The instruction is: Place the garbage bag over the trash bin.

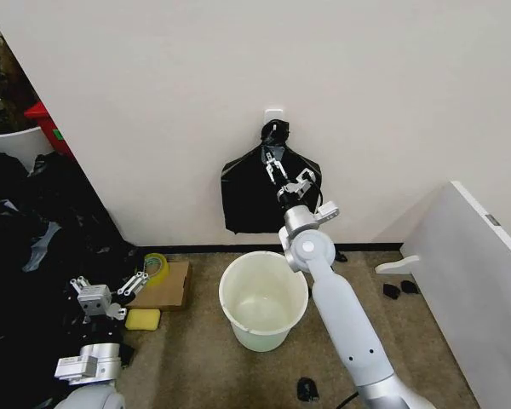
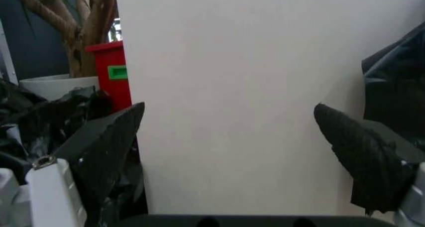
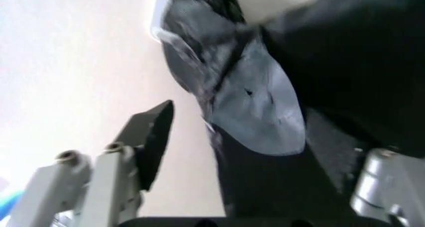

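Over on the left, beside a heap of black plastic (image 1: pixel 34 247), the left gripper (image 1: pixel 111 294) hung well above the floor with its jaws spread wide, empty and pointed at the bare wall; a yellow sponge (image 1: pixel 142 319) and a flat piece of cardboard (image 1: pixel 166 285) lay below it. In the middle, the trash bin (image 1: pixel 263 300) stood upright on the carpet, open-mouthed, with nothing in it that I could see and no liner on its rim. Directly above and behind it, the garbage bag (image 1: pixel 249 192) hung against the wall from a white hook (image 1: pixel 274 113), knotted top up, long axis vertical. The right gripper (image 1: pixel 281 173) was far nearer: raised to the bag's upper part, just below the knot, fingers (image 3: pixel 151 132) parted, with the black plastic lying between them but, I judged, not yet pinched.
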Controlling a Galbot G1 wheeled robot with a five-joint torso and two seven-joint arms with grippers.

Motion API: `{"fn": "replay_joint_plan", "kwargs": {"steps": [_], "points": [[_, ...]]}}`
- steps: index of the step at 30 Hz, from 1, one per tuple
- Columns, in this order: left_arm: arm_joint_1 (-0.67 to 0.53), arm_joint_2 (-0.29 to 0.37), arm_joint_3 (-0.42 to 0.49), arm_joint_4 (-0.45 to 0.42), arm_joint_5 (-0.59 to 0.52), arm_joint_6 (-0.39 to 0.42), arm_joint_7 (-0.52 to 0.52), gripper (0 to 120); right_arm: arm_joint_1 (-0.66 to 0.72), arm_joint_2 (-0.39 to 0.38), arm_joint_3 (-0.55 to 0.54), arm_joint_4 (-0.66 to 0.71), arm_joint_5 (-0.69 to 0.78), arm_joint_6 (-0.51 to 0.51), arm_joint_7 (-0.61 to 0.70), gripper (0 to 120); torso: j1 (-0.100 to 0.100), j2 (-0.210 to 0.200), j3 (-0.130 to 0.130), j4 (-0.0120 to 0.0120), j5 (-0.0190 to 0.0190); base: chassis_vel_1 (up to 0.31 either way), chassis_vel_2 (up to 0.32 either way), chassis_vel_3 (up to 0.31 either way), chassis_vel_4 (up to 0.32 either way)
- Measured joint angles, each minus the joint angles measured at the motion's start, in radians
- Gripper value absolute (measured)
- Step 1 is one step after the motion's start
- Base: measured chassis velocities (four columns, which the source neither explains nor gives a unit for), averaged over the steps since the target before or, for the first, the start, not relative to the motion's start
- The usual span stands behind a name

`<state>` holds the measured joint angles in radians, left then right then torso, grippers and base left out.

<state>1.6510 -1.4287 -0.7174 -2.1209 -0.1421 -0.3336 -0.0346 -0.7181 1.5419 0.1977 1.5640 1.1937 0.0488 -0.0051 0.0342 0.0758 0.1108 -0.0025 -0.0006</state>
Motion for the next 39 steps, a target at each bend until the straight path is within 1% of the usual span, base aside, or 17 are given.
{"fn": "replay_joint_plan", "kwargs": {"steps": [2, 3, 4, 7, 8, 10, 11, 12, 14, 15, 16, 18, 26, 30, 33, 35, 39], "points": [[-0.002, 0.000, 0.000, 0.003, 0.000, 0.000, -0.001, 100, 0.002, 0.002, 0.006, 0.000, 0.004, 0.011, -0.016, 57, 0.000, 0.000, 0.000, -0.0001, 0.0000, 0.000, 0.000, 0.000, 0.000], [-0.002, 0.000, 0.000, 0.003, 0.000, 0.000, -0.001, 100, 0.002, 0.002, 0.006, 0.000, 0.004, 0.011, -0.016, 57, 0.000, 0.000, 0.000, -0.0001, 0.0000, 0.000, 0.000, 0.000, 0.000], [-0.004, 0.000, 0.000, 0.005, 0.000, 0.000, -0.002, 100, 0.002, 0.002, 0.009, 0.000, 0.004, 0.014, -0.020, 50, 0.000, 0.000, 0.000, 0.0000, 0.0000, 0.000, 0.000, 0.000, 0.000], [-0.007, -0.001, 0.005, 0.011, 0.000, 0.000, -0.003, 100, -0.002, 0.000, 0.011, 0.000, 0.001, 0.021, -0.033, 37, 0.000, 0.000, 0.000, 0.0000, 0.0000, 0.000, 0.000, 0.000, 0.000], [-0.007, -0.001, 0.005, 0.011, 0.000, 0.000, -0.003, 100, -0.002, 0.000, 0.011, 0.000, 0.001, 0.021, -0.033, 37, 0.000, 0.000, 0.000, 0.0000, 0.0000, 0.000, 0.000, 0.000, 0.000], [-0.009, -0.001, 0.007, 0.014, 0.001, -0.001, -0.004, 100, -0.006, -0.004, 0.011, 0.000, -0.006, 0.025, -0.042, 27, 0.000, 0.000, 0.000, -0.0001, 0.0000, 0.000, 0.000, 0.000, 0.000], [-0.009, -0.001, 0.007, 0.014, 0.001, -0.001, -0.004, 100, -0.006, -0.004, 0.011, 0.000, -0.006, 0.025, -0.042, 27, 0.000, 0.000, 0.000, -0.0001, 0.0000, 0.000, 0.000, 0.000, 0.000], [-0.010, -0.002, 0.008, 0.016, 0.001, -0.002, -0.004, 100, -0.007, -0.005, 0.012, -0.001, -0.012, 0.027, -0.046, 20, 0.000, 0.000, 0.000, -0.0001, 0.0000, 0.000, 0.000, 0.000, 0.000], [-0.011, -0.002, 0.009, 0.017, 0.001, -0.003, -0.005, 100, -0.009, -0.007, 0.012, -0.003, -0.021, 0.030, -0.051, 14, 0.000, 0.000, 0.000, 0.0000, 0.0001, 0.000, 0.000, 0.000, 0.000], [-0.011, -0.002, 0.009, 0.017, 0.001, -0.003, -0.005, 100, -0.009, -0.007, 0.012, -0.003, -0.021, 0.030, -0.051, 14, 0.000, 0.000, 0.000, 0.0000, 0.0001, 0.000, 0.000, 0.000, 0.000], [-0.011, -0.004, 0.010, 0.017, 0.002, -0.003, -0.007, 100, -0.013, -0.010, 0.011, -0.003, -0.028, 0.034, -0.056, 6, 0.000, 0.000, 0.000, 0.0000, 0.0000, 0.000, 0.000, 0.000, 0.000], [-0.011, -0.006, 0.011, 0.017, 0.004, -0.004, -0.008, 100, -0.020, -0.015, 0.010, -0.003, -0.034, 0.037, -0.062, 0, 0.000, 0.000, 0.000, -0.0001, 0.0001, 0.000, 0.000, 0.000, 0.000], [-0.007, -0.012, 0.012, 0.015, 0.012, -0.006, -0.018, 100, -0.071, -0.046, -0.010, 0.043, -0.040, 0.047, -0.078, 0, 0.000, 0.000, 0.000, 0.0000, 0.0000, 0.000, 0.000, 0.000, 0.000], [-0.001, -0.013, 0.010, 0.006, 0.013, -0.006, -0.019, 100, -0.156, -0.096, -0.050, 0.125, -0.043, 0.055, -0.088, 0, 0.000, 0.000, 0.000, 0.0000, 0.0002, 0.000, 0.000, 0.000, 0.000], [0.004, -0.012, 0.005, -0.003, 0.013, -0.007, -0.019, 100, -0.251, -0.159, -0.097, 0.200, -0.072, 0.062, -0.108, 0, 0.000, 0.000, 0.000, -0.0001, 0.0003, 0.000, 0.000, 0.000, 0.000], [0.005, -0.011, 0.004, -0.005, 0.013, -0.008, -0.019, 100, -0.271, -0.172, -0.106, 0.217, -0.084, 0.064, -0.114, 0, 0.000, 0.000, 0.000, -0.0002, 0.0003, 0.000, 0.000, 0.000, 0.000], [0.016, -0.011, 0.003, -0.018, 0.016, -0.016, -0.021, 100, -0.362, -0.230, -0.137, 0.274, -0.163, 0.078, -0.150, 0, 0.000, 0.000, 0.000, -0.0001, 0.0003, 0.000, 0.000, 0.000, 0.000]]}}
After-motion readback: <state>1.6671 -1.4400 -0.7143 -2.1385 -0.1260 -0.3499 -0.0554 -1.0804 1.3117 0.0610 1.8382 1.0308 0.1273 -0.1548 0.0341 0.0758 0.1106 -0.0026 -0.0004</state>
